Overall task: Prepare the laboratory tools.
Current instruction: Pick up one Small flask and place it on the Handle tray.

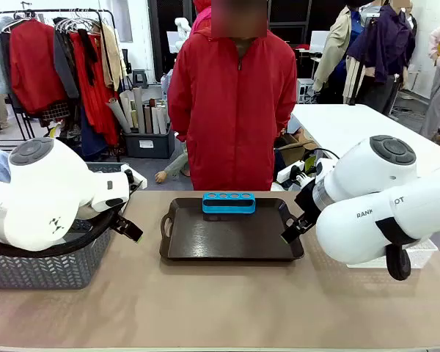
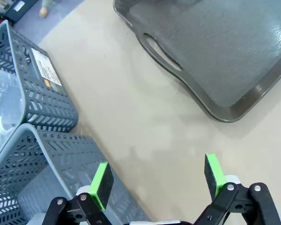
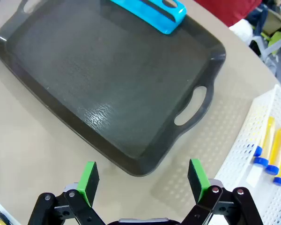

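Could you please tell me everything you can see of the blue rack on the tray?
The blue rack is a low, oblong block with rounded ends, glossy bright-blue plastic by its look. Four round holes run in a row along its top, and no tube stands in any of them. It sits upright on the dark tray, at the middle of the tray's far edge, its long side running across the table, in front of the person. Only the tray touches it.

White rounded arms [image 1: 44,194], black left claw [image 2: 158,176], green pads [image 2: 101,184].
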`<action>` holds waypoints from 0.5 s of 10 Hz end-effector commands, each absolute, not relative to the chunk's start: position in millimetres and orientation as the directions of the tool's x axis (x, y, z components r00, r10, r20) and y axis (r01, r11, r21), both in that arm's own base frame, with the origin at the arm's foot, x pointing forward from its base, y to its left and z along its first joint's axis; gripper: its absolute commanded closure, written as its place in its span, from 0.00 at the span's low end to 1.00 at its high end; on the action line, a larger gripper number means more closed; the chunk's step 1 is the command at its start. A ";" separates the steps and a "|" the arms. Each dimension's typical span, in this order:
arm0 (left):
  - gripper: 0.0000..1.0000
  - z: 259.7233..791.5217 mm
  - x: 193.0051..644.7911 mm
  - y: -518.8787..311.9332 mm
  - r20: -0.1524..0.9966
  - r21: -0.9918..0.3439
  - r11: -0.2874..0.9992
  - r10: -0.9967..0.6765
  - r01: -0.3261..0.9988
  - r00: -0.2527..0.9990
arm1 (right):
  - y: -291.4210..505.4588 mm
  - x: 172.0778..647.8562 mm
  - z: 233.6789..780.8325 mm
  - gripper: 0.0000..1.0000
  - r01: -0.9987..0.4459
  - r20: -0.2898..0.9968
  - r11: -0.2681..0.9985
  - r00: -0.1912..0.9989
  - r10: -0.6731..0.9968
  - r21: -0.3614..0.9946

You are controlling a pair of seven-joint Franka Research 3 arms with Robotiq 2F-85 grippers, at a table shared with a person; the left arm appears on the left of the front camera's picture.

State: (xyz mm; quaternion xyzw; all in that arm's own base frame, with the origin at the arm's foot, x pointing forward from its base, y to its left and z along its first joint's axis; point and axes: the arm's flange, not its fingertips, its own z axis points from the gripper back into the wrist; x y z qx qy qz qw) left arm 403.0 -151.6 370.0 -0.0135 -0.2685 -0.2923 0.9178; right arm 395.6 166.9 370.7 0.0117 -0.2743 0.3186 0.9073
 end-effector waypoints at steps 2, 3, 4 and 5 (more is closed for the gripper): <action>0.00 370.1 402.9 -151.6 0.501 0.132 0.829 -0.529 0.544 0.685 | 166.9 395.5 370.7 0.00 -0.585 0.505 0.797 0.646 0.572 -0.154; 0.00 370.1 402.9 -151.6 0.501 0.132 0.829 -0.529 0.544 0.685 | 166.9 395.5 370.7 0.00 -0.585 0.505 0.797 0.646 0.572 -0.154; 0.00 370.1 402.9 -151.6 0.501 0.132 0.829 -0.529 0.544 0.685 | 166.9 395.5 370.7 0.00 -0.585 0.505 0.797 0.646 0.572 -0.154; 0.00 370.1 402.9 -151.6 0.501 0.132 0.829 -0.529 0.544 0.685 | 166.9 395.5 370.7 0.00 -0.585 0.505 0.797 0.646 0.572 -0.154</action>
